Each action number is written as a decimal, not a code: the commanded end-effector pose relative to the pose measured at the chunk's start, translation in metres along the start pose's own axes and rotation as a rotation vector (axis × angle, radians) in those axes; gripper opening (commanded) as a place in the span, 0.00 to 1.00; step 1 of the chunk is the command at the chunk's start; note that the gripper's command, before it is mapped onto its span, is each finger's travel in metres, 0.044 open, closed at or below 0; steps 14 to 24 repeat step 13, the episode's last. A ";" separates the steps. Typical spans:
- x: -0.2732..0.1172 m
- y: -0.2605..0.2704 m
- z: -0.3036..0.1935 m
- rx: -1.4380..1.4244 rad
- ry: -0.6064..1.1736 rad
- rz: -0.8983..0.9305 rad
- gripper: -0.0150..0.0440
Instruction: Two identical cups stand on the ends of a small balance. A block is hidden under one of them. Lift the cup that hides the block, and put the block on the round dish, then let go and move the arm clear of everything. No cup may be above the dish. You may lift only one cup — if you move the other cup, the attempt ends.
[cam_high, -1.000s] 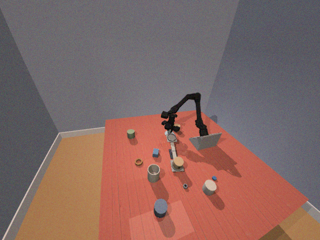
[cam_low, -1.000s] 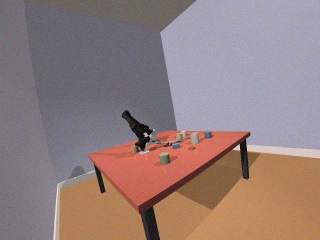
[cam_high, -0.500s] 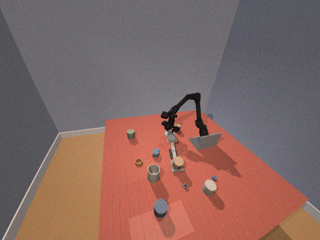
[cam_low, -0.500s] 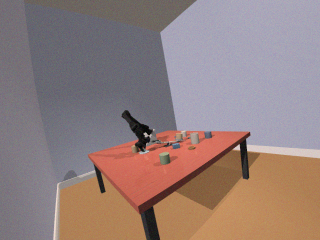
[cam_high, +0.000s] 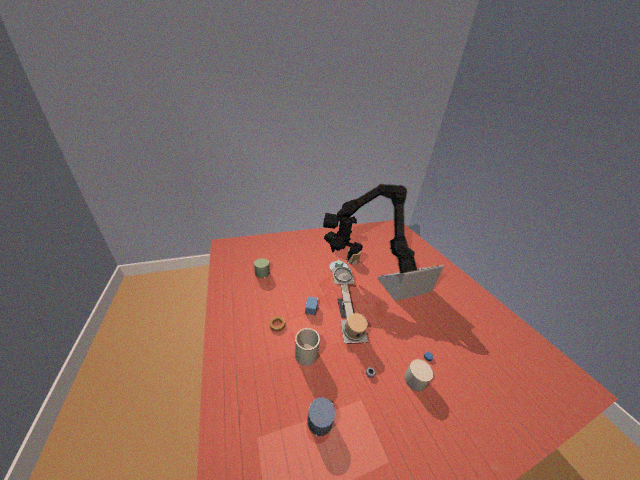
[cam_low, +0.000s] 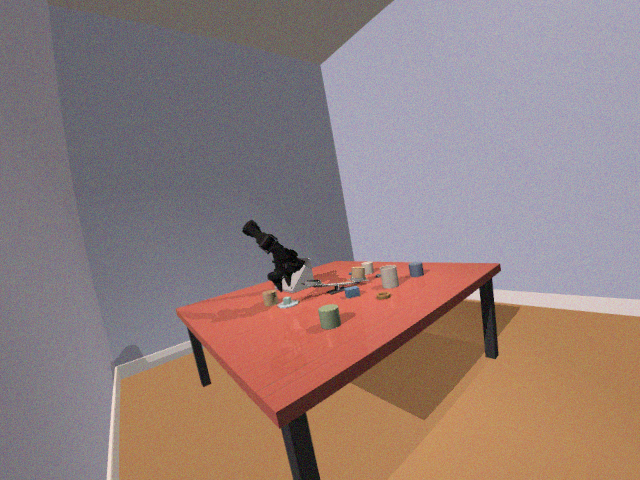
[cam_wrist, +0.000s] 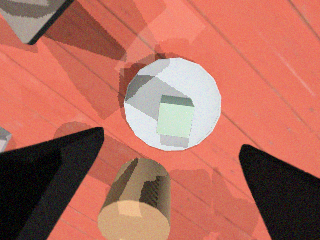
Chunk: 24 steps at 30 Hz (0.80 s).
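The pale green block (cam_high: 339, 264) (cam_low: 287, 299) (cam_wrist: 175, 120) rests on the round white dish (cam_high: 332, 267) (cam_wrist: 206, 90). My gripper (cam_low: 281, 289) (cam_wrist: 171, 142) is open and empty above them, its fingers wide apart on either side of the block in the wrist view. One tan cup (cam_high: 354, 257) (cam_low: 269, 298) (cam_wrist: 134, 220) stands closed end up on the table beside the dish, not over it. The other tan cup (cam_high: 356, 326) (cam_low: 358, 273) stands on the near end of the balance (cam_high: 346, 293). The balance's other end, close to the dish, holds no cup.
A tilted grey panel (cam_high: 413, 283) stands by the arm's base. A blue block (cam_high: 311, 305), a green cylinder (cam_high: 262, 268) (cam_low: 329, 317) and a tall grey cup (cam_high: 307, 351) (cam_low: 389, 277) stand beside the balance. A blue cylinder (cam_high: 321, 418) and a white cylinder (cam_high: 418, 376) stand farther off.
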<state>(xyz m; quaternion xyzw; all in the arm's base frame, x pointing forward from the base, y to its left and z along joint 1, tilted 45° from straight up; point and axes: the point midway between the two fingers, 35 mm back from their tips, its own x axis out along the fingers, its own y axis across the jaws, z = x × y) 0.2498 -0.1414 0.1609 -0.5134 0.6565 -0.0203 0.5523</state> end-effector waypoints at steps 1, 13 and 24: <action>-0.027 0.000 -0.001 0.001 -0.006 -0.008 1.00; -0.036 0.000 -0.001 0.000 -0.008 -0.011 1.00; -0.036 0.000 -0.001 0.000 -0.008 -0.011 1.00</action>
